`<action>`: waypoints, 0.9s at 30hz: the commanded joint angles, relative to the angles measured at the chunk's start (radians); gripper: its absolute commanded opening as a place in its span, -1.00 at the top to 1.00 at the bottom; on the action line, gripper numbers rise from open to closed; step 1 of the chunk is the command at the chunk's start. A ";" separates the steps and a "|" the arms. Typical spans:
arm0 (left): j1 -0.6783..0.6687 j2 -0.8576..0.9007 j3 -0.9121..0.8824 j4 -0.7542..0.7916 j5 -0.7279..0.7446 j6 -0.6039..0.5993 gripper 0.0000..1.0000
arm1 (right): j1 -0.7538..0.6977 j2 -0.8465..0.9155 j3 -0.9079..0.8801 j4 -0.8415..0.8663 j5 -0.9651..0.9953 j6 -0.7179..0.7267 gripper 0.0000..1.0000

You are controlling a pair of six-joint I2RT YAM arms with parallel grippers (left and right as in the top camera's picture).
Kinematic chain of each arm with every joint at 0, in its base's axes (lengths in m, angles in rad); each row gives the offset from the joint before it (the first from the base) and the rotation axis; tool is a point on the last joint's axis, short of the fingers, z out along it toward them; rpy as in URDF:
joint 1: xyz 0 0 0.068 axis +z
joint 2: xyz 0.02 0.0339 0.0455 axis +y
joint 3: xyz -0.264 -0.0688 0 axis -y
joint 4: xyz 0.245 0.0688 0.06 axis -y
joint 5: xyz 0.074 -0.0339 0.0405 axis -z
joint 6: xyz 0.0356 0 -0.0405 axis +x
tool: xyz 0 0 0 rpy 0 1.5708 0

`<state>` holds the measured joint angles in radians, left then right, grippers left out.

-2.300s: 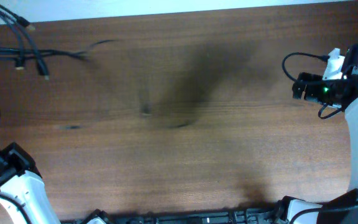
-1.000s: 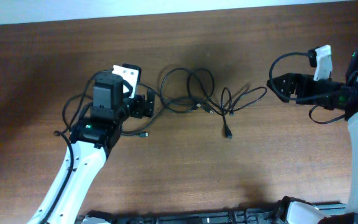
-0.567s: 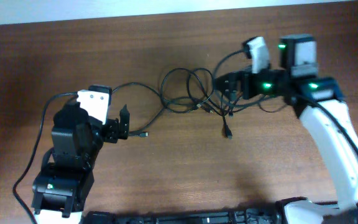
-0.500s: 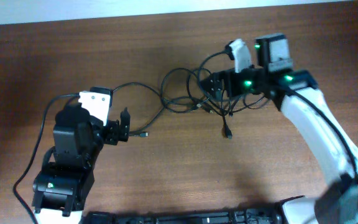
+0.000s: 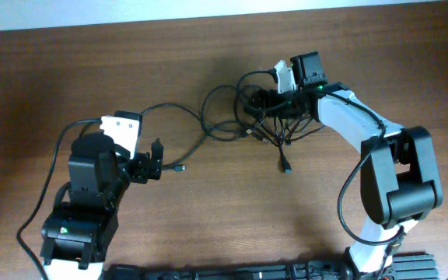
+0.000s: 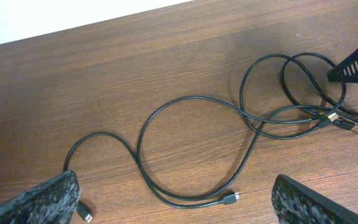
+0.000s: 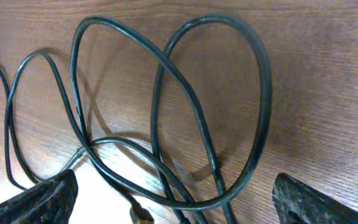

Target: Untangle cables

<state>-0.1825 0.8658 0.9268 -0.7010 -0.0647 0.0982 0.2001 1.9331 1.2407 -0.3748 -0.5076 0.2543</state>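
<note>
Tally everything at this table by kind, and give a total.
White-and-black robot arms: 2, left arm and right arm
Tangle of thin black cables: 1, separate cords too entwined to count
Brown wooden table: 1
Total: 4

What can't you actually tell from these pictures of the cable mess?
- Number of cables: overhead, the thin cords overlap and the right gripper covers part of the tangle.
- The plug type: left wrist view, too small.
- Where the loops run between the right gripper's fingers: right wrist view, cut off by the bottom edge.
</note>
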 commanded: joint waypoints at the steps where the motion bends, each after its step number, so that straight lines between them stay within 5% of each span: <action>1: 0.004 -0.001 0.002 -0.001 -0.011 0.016 -0.98 | 0.002 0.006 0.003 0.025 0.055 -0.037 -0.98; 8: 0.004 -0.001 0.002 -0.023 -0.011 0.016 -0.98 | 0.002 0.105 0.003 0.117 0.044 -0.035 -0.82; 10: 0.004 -0.001 0.002 -0.027 -0.011 0.016 -0.98 | 0.003 0.125 0.003 0.139 0.041 -0.035 -0.50; 13: 0.004 -0.001 0.002 -0.035 -0.011 0.016 -0.98 | 0.003 0.127 0.003 0.151 0.021 -0.035 0.38; 16: 0.004 -0.001 0.002 -0.042 -0.011 0.016 -0.98 | 0.003 0.127 0.003 0.156 -0.009 -0.036 0.92; 21: 0.004 -0.001 0.002 -0.042 -0.011 0.016 -0.98 | 0.001 0.069 0.064 0.088 -0.034 -0.036 0.92; 27: 0.004 -0.001 0.002 -0.042 -0.011 0.016 -0.99 | 0.003 -0.236 0.403 -0.223 0.005 -0.109 0.92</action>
<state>-0.1825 0.8658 0.9268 -0.7444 -0.0647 0.0982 0.2001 1.8351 1.5272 -0.5602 -0.5198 0.1825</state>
